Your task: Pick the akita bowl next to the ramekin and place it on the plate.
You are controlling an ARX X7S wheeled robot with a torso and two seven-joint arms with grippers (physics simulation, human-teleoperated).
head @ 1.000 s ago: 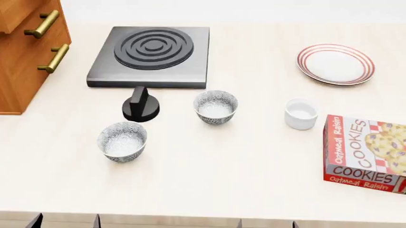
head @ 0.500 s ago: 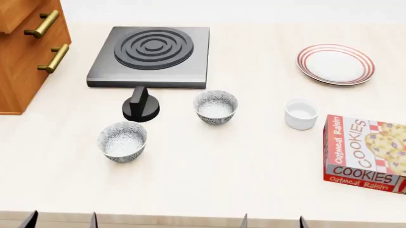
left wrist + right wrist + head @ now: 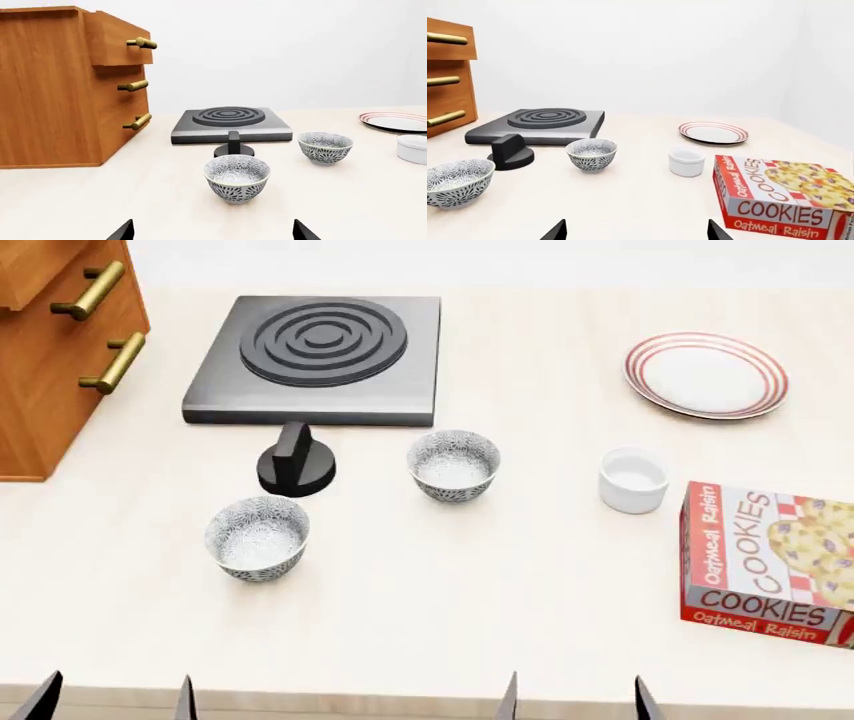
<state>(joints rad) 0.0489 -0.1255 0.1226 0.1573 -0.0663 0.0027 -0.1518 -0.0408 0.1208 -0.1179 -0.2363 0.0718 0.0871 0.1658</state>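
Both sets of dark fingers, left gripper (image 3: 114,702) and right gripper (image 3: 577,700), stand spread and empty at the pale worktop (image 3: 441,610) edge. Ahead, the floral grey-and-white akita bowl (image 3: 454,466) sits near the glossy white ramekin (image 3: 633,480); beyond the ramekin, the red-ringed plate (image 3: 706,374); beside it, a box (image 3: 767,562) reading "Oatmeal Raisin COOKIES".

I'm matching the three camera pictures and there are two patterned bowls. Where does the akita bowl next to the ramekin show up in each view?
Head view: the akita bowl sits mid-picture, left of the ramekin.
Left wrist view: the akita bowl is right of centre, beyond the nearer look-alike bowl.
Right wrist view: the akita bowl is left of centre, the ramekin on its right.
Shared landmark: the black knob beside the bowl.
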